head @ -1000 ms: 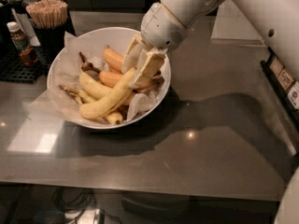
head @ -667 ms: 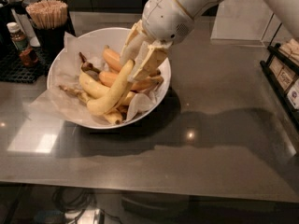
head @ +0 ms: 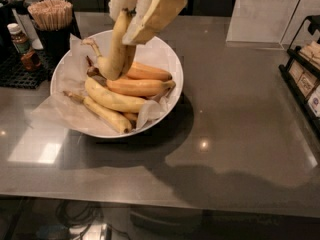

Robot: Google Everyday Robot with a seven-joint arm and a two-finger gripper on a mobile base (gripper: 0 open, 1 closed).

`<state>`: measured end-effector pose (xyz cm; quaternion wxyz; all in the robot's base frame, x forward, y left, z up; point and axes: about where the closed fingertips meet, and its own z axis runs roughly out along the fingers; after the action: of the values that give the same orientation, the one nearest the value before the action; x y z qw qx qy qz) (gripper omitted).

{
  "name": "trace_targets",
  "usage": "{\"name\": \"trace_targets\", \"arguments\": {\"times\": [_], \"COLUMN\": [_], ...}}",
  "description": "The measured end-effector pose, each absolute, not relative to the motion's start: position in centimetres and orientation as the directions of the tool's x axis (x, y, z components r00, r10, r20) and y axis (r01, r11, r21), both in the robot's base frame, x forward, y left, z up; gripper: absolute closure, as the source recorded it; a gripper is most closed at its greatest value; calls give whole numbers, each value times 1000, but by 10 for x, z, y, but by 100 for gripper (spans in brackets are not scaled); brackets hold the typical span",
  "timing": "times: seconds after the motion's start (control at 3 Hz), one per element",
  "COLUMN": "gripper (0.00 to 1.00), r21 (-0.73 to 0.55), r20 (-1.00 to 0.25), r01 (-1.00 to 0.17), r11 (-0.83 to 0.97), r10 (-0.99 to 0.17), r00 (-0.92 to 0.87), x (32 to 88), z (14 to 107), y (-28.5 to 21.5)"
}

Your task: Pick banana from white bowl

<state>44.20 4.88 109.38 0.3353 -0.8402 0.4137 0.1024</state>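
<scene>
Vs a sec ago: cream two-finger pincer [head: 131, 20] has risen above the wide white paper-lined bowl [head: 165, 54], clamped on the long pale-yellow curved banana [head: 117, 51], now hanging near-upright, low end just over the bowl's other bananas [head: 140, 86]. Pick approx. done; needs more lift.

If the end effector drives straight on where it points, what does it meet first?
Pointing down-left, the end effector, shut on the banana, would probably meet the orange bananas in the bowl first; depth is unclear.
</scene>
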Motion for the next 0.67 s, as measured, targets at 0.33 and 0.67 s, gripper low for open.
{"name": "trace_targets", "arguments": {"times": [0.33,0.67], "gripper": [100,100], "r21": [-573,-665], "r20": [-375,-311], "r01": [-686,-591], "r11": [-448,-456], "r10": [-601,-551], "r00": [706,775], "x": [406,361], "z": [1141,1179], "y": [50,53]}}
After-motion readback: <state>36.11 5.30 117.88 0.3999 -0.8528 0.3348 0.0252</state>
